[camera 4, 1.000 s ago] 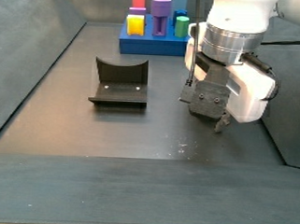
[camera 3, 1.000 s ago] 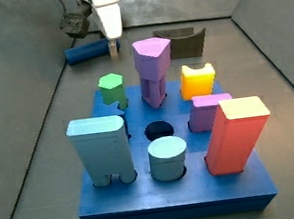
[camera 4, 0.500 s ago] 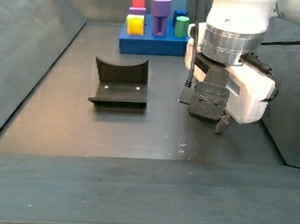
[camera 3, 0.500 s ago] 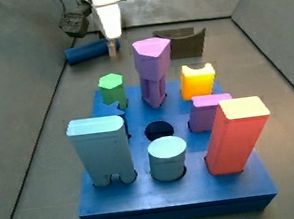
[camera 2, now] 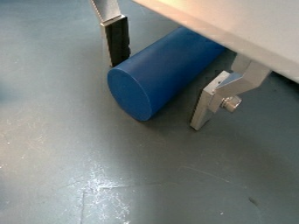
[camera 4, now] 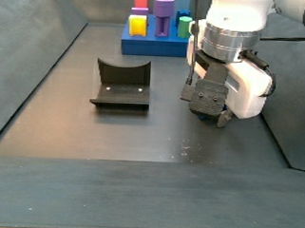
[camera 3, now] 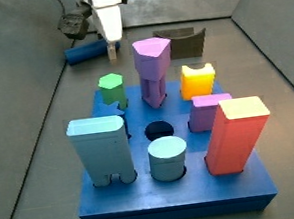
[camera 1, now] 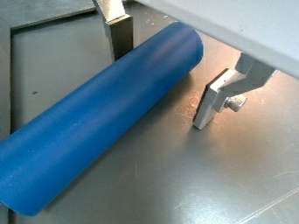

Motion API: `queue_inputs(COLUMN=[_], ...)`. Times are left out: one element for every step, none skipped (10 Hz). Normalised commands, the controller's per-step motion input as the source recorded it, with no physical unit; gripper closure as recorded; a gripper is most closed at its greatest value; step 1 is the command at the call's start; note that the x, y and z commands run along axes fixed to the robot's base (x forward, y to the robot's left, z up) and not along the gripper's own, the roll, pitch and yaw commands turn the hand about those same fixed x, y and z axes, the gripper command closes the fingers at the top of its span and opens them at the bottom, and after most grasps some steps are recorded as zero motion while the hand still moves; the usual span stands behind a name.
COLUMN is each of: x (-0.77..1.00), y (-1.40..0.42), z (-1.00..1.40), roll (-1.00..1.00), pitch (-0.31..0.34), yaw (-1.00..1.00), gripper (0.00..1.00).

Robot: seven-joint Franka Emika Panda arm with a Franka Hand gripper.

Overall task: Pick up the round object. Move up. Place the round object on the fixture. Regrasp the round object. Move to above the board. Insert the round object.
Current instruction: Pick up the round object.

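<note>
Gripper (camera 1: pixel 163 66) low over the floor, straddling the blue cylinder (camera 1: pixel 105 125), which lies on its side between the spread fingers (camera 2: pixel 115 40); contact with the pads is unclear. In a side view the cylinder (camera 3: pixel 85 54) sits beside the fixture (camera 3: pixel 181 42), behind the board (camera 3: pixel 179 183).

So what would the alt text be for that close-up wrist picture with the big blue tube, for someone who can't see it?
A blue cylinder lies on its side on a grey floor, between the open end effector, whose two silver fingers stand on either side of it. Neither finger is clearly pressing on it.
</note>
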Motion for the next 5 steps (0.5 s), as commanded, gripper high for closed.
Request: queue_inputs(x=[0.0, 0.0, 0.0, 0.0, 0.0], y=[0.0, 0.0, 0.0, 0.0, 0.0], z=[0.0, 0.0, 0.0, 0.0, 0.0], roll=[0.0, 0.0, 0.0, 0.0, 0.0], pitch=[0.0, 0.0, 0.0, 0.0, 0.0], yaw=[0.0, 0.0, 0.0, 0.0, 0.0], gripper=[0.0, 1.0, 1.0, 1.0, 1.0])
